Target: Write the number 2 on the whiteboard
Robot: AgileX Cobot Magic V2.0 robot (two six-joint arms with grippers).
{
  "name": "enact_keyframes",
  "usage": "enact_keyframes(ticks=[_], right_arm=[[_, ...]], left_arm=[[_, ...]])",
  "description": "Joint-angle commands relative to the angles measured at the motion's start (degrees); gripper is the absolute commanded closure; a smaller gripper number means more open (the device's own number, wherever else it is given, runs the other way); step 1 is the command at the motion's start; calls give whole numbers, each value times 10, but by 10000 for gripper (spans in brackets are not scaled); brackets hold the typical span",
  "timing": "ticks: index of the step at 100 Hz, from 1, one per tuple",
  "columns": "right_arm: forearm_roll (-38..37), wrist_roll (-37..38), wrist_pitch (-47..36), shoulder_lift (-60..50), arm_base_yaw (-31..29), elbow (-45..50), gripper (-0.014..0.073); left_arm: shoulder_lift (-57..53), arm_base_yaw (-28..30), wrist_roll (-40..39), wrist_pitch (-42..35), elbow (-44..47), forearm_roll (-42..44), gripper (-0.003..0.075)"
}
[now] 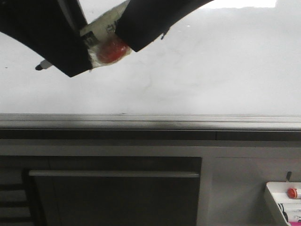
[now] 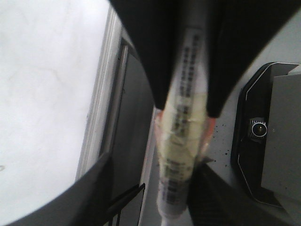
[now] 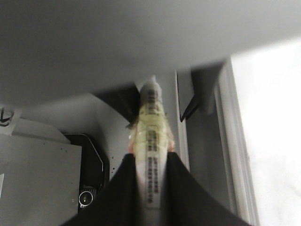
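Only the right gripper (image 1: 120,28) clenches our light, rigid, tape-wrapped marker (image 1: 106,35) mid-barrel over the whiteboard (image 1: 211,70), which shows no number 2 yet

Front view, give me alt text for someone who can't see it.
Two black grippers, the left gripper open and the right gripper clamped shut, surround one white tape-wrapped marker with a red band, its dark tip pointing left over the large glossy white whiteboard. No written digit shows on the board, only faint grey smears. A grey metal ledge runs along its lower edge.
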Motion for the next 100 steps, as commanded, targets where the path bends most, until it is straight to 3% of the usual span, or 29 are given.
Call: enact_keyframes(ticks=[1,11,21,33,43,73,90,100], right_arm=[[26,-5,-10,-26,-6,-19,649],[14,29,-15,-52,-28,-19,649],[-32,120,-16,-86,-64,-19,649],[-111,343,4,-133,-121,-18,649],[-168,456,39,-178,-162,-2,649],[-173,479,-82,-302,-204,155,649],[-168,479,-55,-319,-204,167,649],[-129,505,-84,-310,-204,165,649]], left_arm=[[-33,10,-40,-58,-21,-16,273],[-69,35,-65,-62,-21,-16,278],[-121,70,-96,-64,-13,-16,278],[-189,118,-130,-74,19,-16,278],[-247,164,-151,-103,67,-16,279],[-362,263,-231,-171,196,-20,279],[-363,277,-231,-170,208,-27,279],[-363,277,-231,-170,208,-27,279]])
